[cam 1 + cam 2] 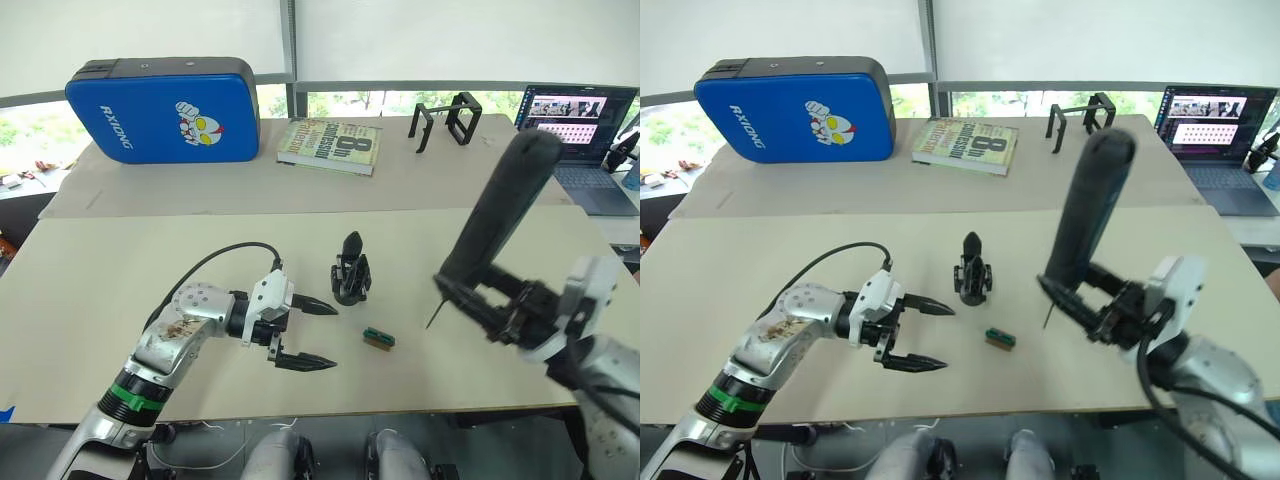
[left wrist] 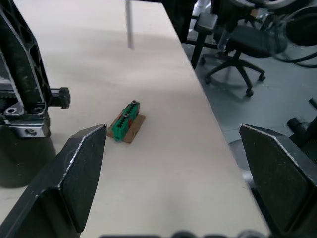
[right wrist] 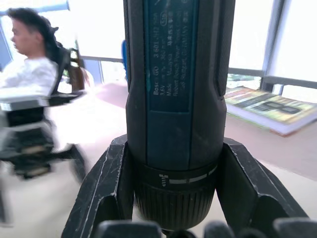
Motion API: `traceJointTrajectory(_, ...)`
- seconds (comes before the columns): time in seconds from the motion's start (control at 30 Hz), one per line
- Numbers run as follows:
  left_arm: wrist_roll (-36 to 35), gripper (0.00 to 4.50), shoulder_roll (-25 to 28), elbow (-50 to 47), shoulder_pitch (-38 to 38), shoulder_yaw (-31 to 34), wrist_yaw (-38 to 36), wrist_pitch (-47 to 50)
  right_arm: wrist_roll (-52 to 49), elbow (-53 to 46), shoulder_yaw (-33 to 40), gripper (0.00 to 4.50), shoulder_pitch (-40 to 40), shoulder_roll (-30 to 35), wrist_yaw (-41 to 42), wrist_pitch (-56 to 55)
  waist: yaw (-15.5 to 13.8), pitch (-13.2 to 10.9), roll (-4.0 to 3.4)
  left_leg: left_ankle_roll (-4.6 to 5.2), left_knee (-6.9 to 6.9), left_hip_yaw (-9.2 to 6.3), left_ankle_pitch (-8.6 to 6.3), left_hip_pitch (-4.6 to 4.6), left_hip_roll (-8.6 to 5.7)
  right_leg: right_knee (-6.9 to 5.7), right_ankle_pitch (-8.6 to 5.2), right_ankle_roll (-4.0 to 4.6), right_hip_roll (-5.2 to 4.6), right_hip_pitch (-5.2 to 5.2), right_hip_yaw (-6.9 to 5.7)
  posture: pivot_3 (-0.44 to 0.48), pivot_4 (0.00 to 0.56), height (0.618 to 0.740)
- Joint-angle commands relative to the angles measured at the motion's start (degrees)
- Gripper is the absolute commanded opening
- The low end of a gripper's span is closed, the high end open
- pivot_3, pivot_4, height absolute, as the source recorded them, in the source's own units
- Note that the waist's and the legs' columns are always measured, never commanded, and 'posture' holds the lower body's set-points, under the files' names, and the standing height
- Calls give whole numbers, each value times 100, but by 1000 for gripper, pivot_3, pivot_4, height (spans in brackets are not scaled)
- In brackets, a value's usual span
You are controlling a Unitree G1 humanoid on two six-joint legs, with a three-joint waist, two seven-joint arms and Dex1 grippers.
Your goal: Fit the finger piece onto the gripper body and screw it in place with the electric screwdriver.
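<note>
The right gripper clasped the electric screwdriver, bit off the table; the left gripper gaped empty beside the gripper body, finger piece upright on it; I'd steady that body before bringing the bit down.

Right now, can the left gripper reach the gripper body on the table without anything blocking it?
Probably yes. The left gripper is open, holds nothing and points toward the gripper body, with bare table between them. The small green block lies off to the side, and the electric screwdriver is held farther right.
</note>
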State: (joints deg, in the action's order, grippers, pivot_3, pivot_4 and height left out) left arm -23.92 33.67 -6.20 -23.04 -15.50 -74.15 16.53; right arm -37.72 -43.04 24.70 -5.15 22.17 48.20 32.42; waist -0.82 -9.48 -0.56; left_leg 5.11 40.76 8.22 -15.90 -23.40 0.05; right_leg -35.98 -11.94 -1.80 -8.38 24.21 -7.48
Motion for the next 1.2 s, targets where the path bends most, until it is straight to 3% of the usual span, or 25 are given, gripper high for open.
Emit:
traceJointTrajectory(0.03,273,4500,-183,461,-120,-114,-181,-587,11,-261,-342,1897,-43,-42,-28,-598,17,0,0,0,0,3,0,1,-1,-1,0,0,0,1,3,0,150,740)
traceJointTrajectory(0.2,679,4500,-455,1061,-156,-327,-334,-1332,176,73,-834,1897,164,-20,-132,-951,20,0,1,4,0,6,-2,5,-1,-1,0,0,0,2,10,0,150,740)
traceJointTrajectory(0.47,817,4500,-778,1635,-361,-345,-439,-1661,196,302,-1187,1897,422,149,-275,-1098,12,0,2,13,3,5,-7,0,-2,2,0,0,-2,4,14,0,150,740)
traceJointTrajectory(1.2,944,4500,-1024,1690,-482,-321,-284,-1729,-161,179,-1386,1897,524,695,-734,-884,10,0,4,26,8,5,-14,0,0,1,2,-2,-5,2,18,0,150,740)
